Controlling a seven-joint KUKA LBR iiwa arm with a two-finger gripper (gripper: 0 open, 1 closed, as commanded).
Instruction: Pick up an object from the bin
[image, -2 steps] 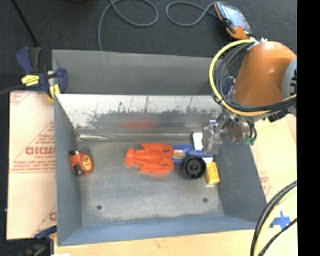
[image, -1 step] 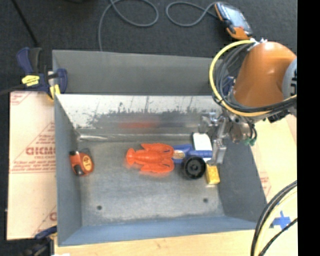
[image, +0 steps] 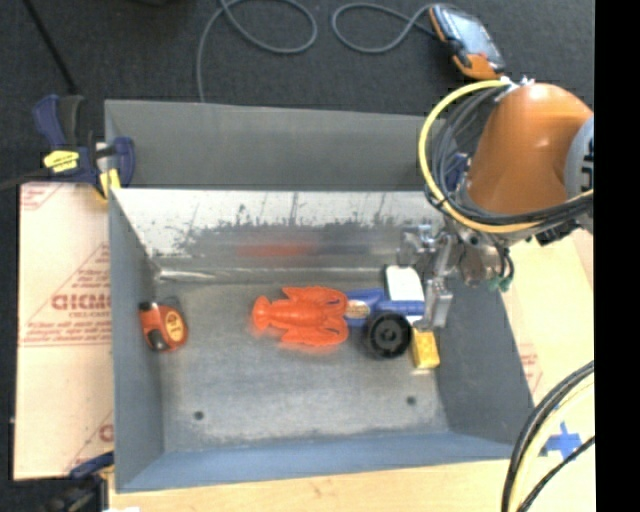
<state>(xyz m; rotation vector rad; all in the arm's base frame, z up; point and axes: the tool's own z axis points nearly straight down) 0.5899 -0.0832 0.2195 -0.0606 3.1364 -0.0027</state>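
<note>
My gripper (image: 435, 312) hangs low at the right end of the bin, under the orange wrist cover. Just below it lies a small yellow block (image: 425, 351). A black round thing (image: 383, 336) sits right beside the gripper on its left. A blue and white object (image: 398, 289) lies just behind that, touching or nearly touching the gripper. Further left, an orange toy lobster (image: 300, 317) lies flat in the middle of the bin floor. I see nothing held in the gripper.
An orange and black tape measure (image: 163, 326) lies alone by the bin's left wall. The front half of the floor is bare grey metal. The arm comes in over the right rim.
</note>
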